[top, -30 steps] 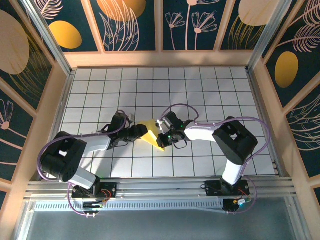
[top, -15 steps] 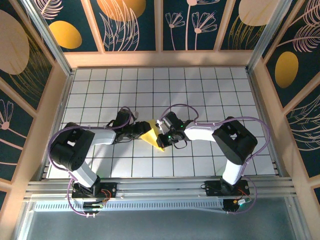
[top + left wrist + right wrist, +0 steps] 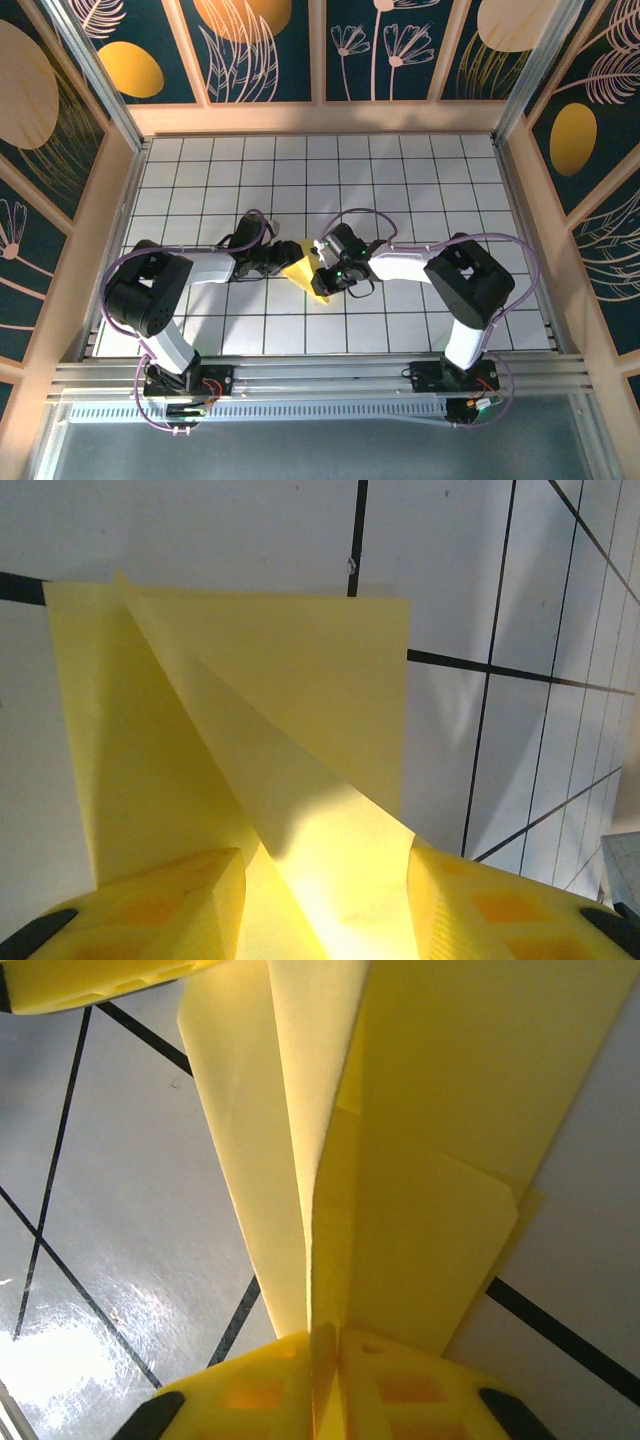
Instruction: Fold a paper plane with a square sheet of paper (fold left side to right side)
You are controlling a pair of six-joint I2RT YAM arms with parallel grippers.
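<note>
The sheet of paper (image 3: 303, 272) lies partly folded near the middle of the bench (image 3: 400, 190), between the two pincers, which meet it from opposite sides: the left pincer (image 3: 278, 262) at its left edge, the right pincer (image 3: 322, 268) at its right. In the left wrist view the sheet of paper (image 3: 270, 700) spreads away from the left pincer (image 3: 330, 885), one raised flap running back between the fingers (image 3: 160, 905). These stand well apart on either side of it and do not pinch it. In the right wrist view the right pincer (image 3: 325, 1345) has its fingers (image 3: 260, 1390) drawn together, clamped on a thin standing fold of the sheet of paper (image 3: 450, 1110), with only a narrow seam between them. The paper is thin, matte and pale yellow, with sharp diagonal creases and overlapping layers, and it glows brighter where light passes through. Its far edge is straight with a square corner. The fingers are blocky yellow plastic with shallow square recesses. The bench is glossy white, ruled into square tiles by dark lines.
</note>
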